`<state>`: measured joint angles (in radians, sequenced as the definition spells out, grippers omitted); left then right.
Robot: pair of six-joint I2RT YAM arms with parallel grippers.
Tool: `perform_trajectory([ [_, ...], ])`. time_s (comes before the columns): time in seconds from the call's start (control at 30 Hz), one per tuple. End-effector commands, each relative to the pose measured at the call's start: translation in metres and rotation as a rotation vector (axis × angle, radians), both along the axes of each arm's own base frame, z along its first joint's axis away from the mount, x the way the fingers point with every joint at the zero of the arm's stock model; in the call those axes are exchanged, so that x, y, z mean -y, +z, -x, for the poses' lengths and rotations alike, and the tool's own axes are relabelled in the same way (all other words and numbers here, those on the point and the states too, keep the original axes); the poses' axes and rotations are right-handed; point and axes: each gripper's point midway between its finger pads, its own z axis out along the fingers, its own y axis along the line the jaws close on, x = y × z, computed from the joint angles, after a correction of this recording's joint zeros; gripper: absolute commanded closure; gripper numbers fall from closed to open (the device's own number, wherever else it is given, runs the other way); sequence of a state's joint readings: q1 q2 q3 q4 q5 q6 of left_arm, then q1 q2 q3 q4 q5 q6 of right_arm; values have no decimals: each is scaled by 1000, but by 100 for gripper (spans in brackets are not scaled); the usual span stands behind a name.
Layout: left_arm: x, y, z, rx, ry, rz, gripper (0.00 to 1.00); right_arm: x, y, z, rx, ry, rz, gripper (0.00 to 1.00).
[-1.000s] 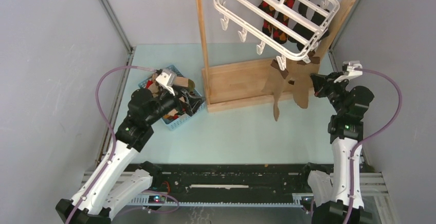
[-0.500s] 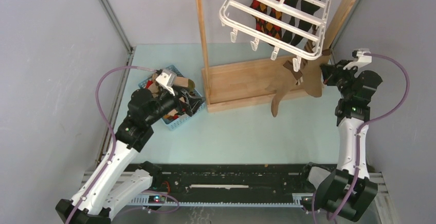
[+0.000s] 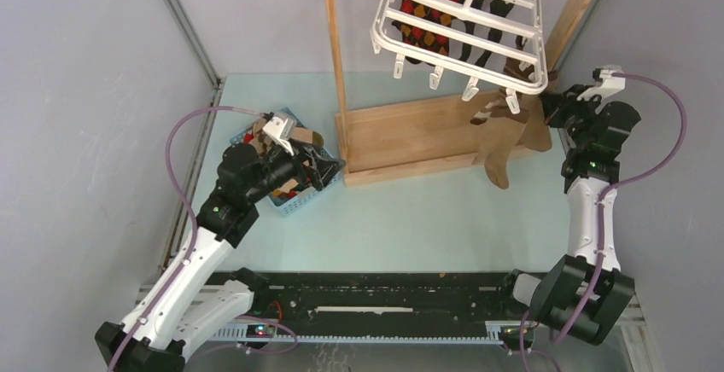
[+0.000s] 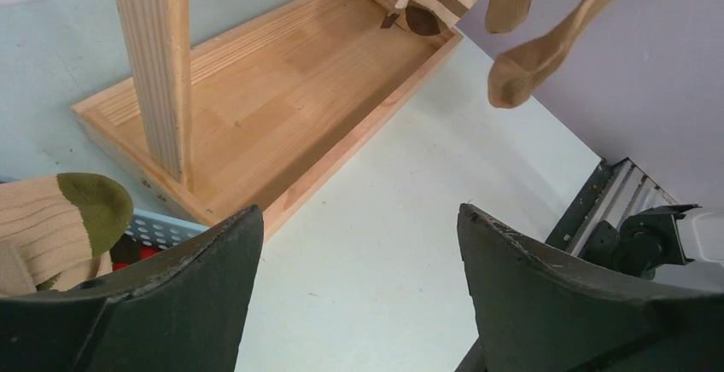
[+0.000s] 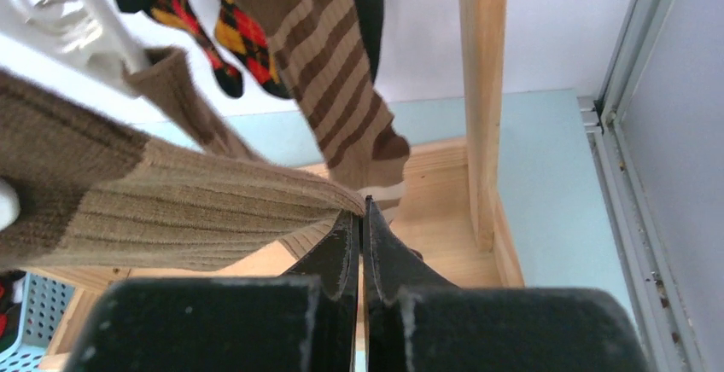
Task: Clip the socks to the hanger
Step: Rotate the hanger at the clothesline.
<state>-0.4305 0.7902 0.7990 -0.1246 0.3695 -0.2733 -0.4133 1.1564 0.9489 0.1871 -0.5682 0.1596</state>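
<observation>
The white hanger [image 3: 461, 22] hangs tilted from the wooden rail. Red-orange-black argyle socks [image 3: 427, 35], black socks and a brown striped sock [image 5: 337, 73] hang from its clips. A tan ribbed sock [image 3: 504, 137] hangs from a front clip. My right gripper [image 3: 548, 114] is shut, and its tips [image 5: 362, 206] pinch the edge of the tan sock [image 5: 171, 210]. My left gripper [image 3: 323, 165] is open and empty [image 4: 360, 212] above the table, beside the blue basket. A tan sock with an olive toe [image 4: 72, 218] lies in that basket.
The blue mesh basket [image 3: 294, 200] with several socks sits left of the wooden stand's base tray [image 3: 410, 137]. The stand's left post [image 4: 158, 56] rises close to my left gripper. The right post [image 5: 480, 90] and the grey wall are close to my right gripper.
My right gripper has moved up and to the right with the tan sock, and the hanger has swung and tilted that way. My left arm has shifted slightly to the right.
</observation>
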Motion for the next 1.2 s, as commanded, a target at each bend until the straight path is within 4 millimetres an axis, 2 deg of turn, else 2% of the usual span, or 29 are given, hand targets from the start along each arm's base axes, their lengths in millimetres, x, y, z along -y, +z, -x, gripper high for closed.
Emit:
perform_trajectory([
  [0.0, 6, 29, -3, 49, -18, 65, 13, 21, 23, -17, 54, -62, 15, 100],
  [0.33, 13, 32, -8, 28, -32, 109, 13, 36, 15, -41, 20, -79, -2, 100],
  [0.9, 23, 39, -25, -22, -20, 178, 14, 55, 12, -77, -21, -100, -15, 100],
  [1.07, 24, 39, -25, -34, -16, 191, 14, 41, 13, -75, -30, -32, -17, 100],
  [1.17, 24, 39, -24, -32, -12, 194, 14, 27, 19, -66, -31, 34, -15, 95],
])
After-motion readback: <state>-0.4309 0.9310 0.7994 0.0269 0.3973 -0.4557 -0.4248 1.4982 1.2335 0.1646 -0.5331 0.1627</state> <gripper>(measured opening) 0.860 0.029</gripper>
